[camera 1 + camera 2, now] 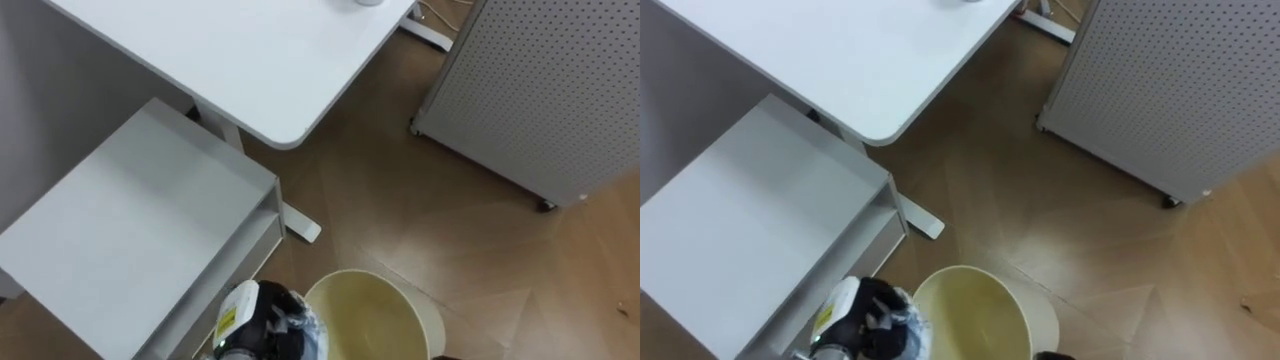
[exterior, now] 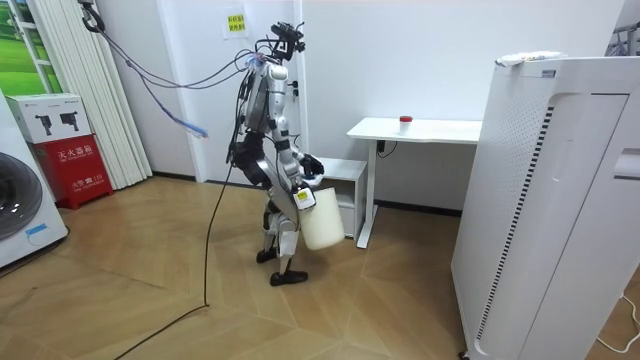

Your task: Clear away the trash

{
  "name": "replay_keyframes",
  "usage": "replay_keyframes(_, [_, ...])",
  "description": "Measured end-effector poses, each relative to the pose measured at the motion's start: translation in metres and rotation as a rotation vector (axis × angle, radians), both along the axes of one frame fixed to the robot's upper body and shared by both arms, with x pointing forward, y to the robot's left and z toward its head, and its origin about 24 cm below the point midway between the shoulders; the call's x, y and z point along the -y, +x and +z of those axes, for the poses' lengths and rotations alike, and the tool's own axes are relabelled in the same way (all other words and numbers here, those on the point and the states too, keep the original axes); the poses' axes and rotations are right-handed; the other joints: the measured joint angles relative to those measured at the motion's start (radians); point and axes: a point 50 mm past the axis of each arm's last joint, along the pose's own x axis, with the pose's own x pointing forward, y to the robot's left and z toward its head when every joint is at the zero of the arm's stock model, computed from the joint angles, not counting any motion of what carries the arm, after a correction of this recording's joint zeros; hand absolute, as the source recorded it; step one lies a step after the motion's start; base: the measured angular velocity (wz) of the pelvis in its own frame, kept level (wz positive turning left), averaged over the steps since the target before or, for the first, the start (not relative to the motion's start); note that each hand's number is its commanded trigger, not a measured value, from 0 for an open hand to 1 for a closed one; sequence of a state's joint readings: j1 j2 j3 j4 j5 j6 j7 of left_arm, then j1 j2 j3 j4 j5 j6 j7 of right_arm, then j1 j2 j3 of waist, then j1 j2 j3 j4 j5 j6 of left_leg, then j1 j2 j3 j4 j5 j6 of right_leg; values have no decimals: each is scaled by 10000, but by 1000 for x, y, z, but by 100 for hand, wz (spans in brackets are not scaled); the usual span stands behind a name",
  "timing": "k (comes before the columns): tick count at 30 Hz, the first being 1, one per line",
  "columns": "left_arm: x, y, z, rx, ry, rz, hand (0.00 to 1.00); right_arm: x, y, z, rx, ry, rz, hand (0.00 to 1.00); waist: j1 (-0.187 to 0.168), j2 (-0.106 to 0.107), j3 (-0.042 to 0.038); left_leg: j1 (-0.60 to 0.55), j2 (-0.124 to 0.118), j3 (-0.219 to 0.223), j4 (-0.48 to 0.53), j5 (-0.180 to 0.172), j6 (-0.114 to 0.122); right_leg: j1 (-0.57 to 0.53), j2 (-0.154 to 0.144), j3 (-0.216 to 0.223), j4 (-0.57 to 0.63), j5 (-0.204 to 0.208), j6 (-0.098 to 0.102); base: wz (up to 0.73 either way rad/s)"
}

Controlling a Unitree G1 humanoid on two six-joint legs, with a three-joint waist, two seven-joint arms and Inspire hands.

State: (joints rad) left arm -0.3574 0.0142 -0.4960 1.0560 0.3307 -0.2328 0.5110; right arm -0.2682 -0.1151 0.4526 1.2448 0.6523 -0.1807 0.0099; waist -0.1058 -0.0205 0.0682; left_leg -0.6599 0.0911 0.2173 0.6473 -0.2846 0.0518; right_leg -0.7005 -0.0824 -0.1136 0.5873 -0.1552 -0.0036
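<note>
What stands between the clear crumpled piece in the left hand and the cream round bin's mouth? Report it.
Nothing visible. The left hand grips the clear crumpled piece right beside the rim of the cream round bin. The bin's mouth is open, with nothing across it.

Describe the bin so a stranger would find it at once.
Start at the white desk and the low grey shelf unit beside it. By the shelf's near corner is the bin, the robot's left hand at its rim. It alone is round, cream and open-topped among flat, angular furniture.
</note>
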Motion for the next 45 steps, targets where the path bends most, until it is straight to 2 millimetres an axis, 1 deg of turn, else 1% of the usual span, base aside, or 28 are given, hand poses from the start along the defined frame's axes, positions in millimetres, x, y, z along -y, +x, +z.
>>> replay_keyframes(1, [1, 0, 0, -5, -2, -52, 78, -1, -1, -1, -29, 38, 53, 100, -11, -13, -8, 42, 0, -2, -11, 0, 1, 45, -2, -4, -5, 1, 2, 0])
replay_keyframes(2, [4, -1, 0, -11, 18, -158, 67, -1, -4, -2, -94, 72, 210, 100, -11, -56, -37, 120, -1, -2, -39, 1, 2, 103, -14, 3, -22, 0, 8, 0])
replay_keyframes(3, [6, -1, 0, -30, -22, -202, 4, -2, -6, -3, -146, 79, 369, 100, -14, -80, -52, 173, 2, -1, -43, 0, 3, 154, -18, 1, -54, -2, 13, 0])
replay_keyframes(4, [7, -2, 0, -58, -50, -230, 0, -3, -6, -3, -171, 93, 415, 100, -17, -81, -52, 201, 2, -1, -45, 0, 3, 195, -13, -2, -81, -1, 15, 0])
replay_keyframes(9, [13, -5, -3, -291, -99, -610, 0, -7, -9, -5, -296, 344, 638, 100, -10, -83, -52, 403, 6, 1, -74, -4, 11, 421, -5, 10, -173, 39, 53, 0])
replay_keyframes(16, [20, -11, -7, -643, 20, -1295, 0, -9, -10, -6, -334, 458, 788, 100, -14, -82, -48, 393, -6, 8, -125, -2, 18, 378, -35, -13, -189, 43, 60, 0])
replay_keyframes(19, [24, -14, -8, -579, 461, -1863, 0, -10, -10, -6, -345, 484, 848, 100, -20, -75, -45, 398, -5, 28, -214, 8, 18, 381, -33, -42, -271, 45, 56, 0])
replay_keyframes(23, [29, -20, -14, -662, 1482, -2978, 0, -10, -10, -6, -359, 517, 834, 100, -106, -62, -37, 422, -7, 94, -401, 29, 25, 386, -11, -12, -360, 48, 57, 0])
replay_keyframes(27, [34, -27, -19, -858, 2282, -3874, 0, -12, -8, -5, -390, 534, 988, 100, -323, 1, -7, 456, -15, 165, -542, 29, 25, 363, -14, -4, -422, 41, 68, -2])
replay_keyframes(31, [35, -31, -24, -1191, 2885, -4586, 0, -12, -7, -5, -422, 626, 1048, 100, -354, 24, -2, 459, -7, 190, -632, 27, 21, 336, 9, -3, -507, 42, 67, -2])
replay_keyframes(33, [35, -34, -27, -1525, 3210, -4902, 0, -12, -4, -4, -378, 628, 1120, 100, -355, 52, 16, 443, -15, 240, -646, 26, 20, 272, -22, -25, -491, 42, 66, -5])
replay_keyframes(38, [34, -37, -32, -2100, 3429, -5253, 0, -14, -2, -3, -309, 751, 1290, 100, -357, 97, 29, 439, -10, 316, -698, 25, 19, 190, -42, -40, -447, 47, 59, -5])
replay_keyframes(40, [35, -38, -32, -2165, 3442, -5366, 0, -14, -1, -2, -309, 702, 1394, 100, -356, 130, 23, 437, -10, 319, -713, 25, 19, 197, -39, -40, -474, 52, 50, 0])
replay_keyframes(42, [35, -37, -31, -2144, 3420, -5350, 0, -13, -1, -2, -308, 667, 1436, 100, -339, 162, 9, 462, -11, 332, -723, 25, 19, 235, -38, -34, -496, 54, 48, 0])
replay_keyframes(44, [35, -34, -30, -2089, 3423, -5334, 0, -12, -2, -3, -366, 649, 1356, 100, -297, 170, 12, 526, -16, 343, -753, 27, 19, 289, -39, -23, -502, 54, 49, 0])
replay_keyframes(45, [35, -34, -30, -2107, 3322, -5222, 0, -11, -2, -3, -398, 619, 1336, 100, -288, 208, 17, 625, -13, 348, -773, 27, 19, 383, -39, -26, -529, 54, 49, 0])
